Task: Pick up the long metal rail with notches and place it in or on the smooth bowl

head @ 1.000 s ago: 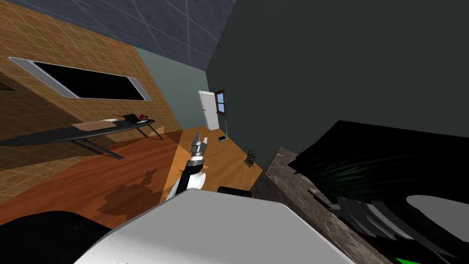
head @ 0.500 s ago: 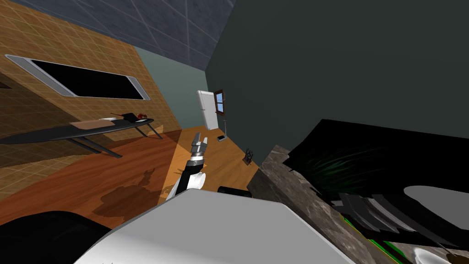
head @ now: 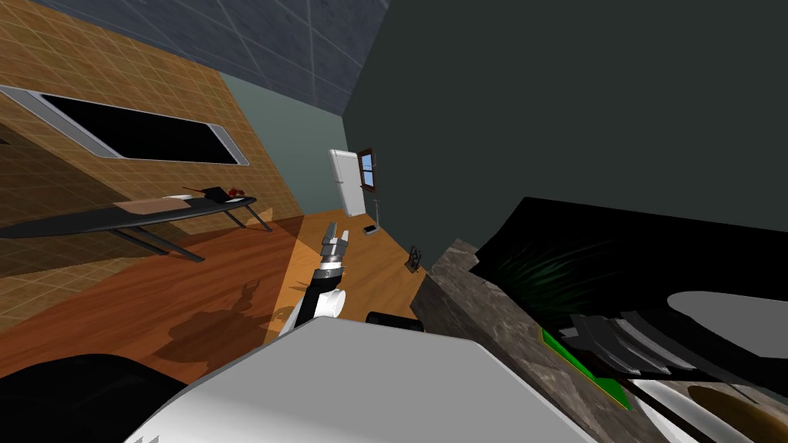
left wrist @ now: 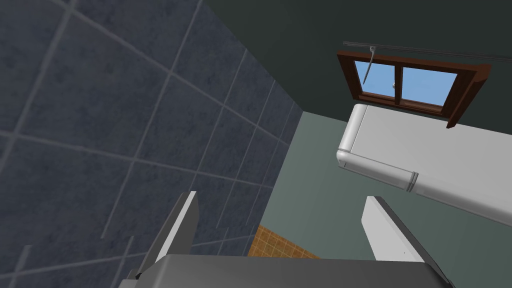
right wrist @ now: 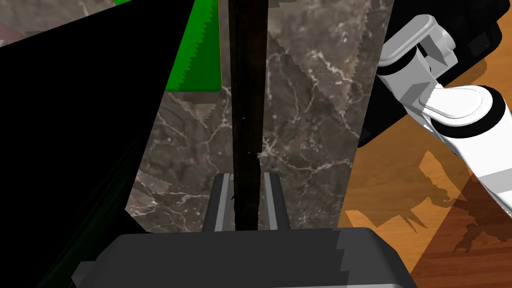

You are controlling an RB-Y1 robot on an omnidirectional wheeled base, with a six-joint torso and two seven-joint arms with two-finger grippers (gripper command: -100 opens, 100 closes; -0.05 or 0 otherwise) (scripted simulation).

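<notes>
Legible text: none.
Dark rail [right wrist: 246,100]: no marking readable.
White refrigerator [left wrist: 430,165]: plain, no brand readable.
Marble counter [right wrist: 300,125]: no label.
Green board [right wrist: 200,55]: no lettering.

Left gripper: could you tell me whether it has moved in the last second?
No: the left gripper sits as before below the white fridge; the whole view's slight shift is my own.
</notes>
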